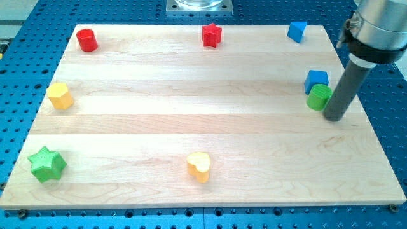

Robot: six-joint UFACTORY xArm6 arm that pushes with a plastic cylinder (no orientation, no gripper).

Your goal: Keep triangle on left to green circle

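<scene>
Not done: green circle (318, 97) sat near the counter's (191, 127) right edge, touching a blue cube (316, 79), with my tip (335, 117) just beside it on the edge side. The blue triangle (296, 30) (shape judged) was at the top-right corner, well apart. No claw fitted, only a bare rod. The whole push remained.

A single camera is looking down at a slant on the pale wooden board (203, 121) from beyond its near long edge, facing toward the far edge, where a grey metal base plate (199, 6) is showing at the view's top. It is standing far enough back that the whole board is fitting in, with the blue perforated table (388, 114) framing it on all sides. The far edge is appearing shorter than the near one. The dark rod is entering from the view's top right, my tip (335, 117) showing near the right edge.
</scene>
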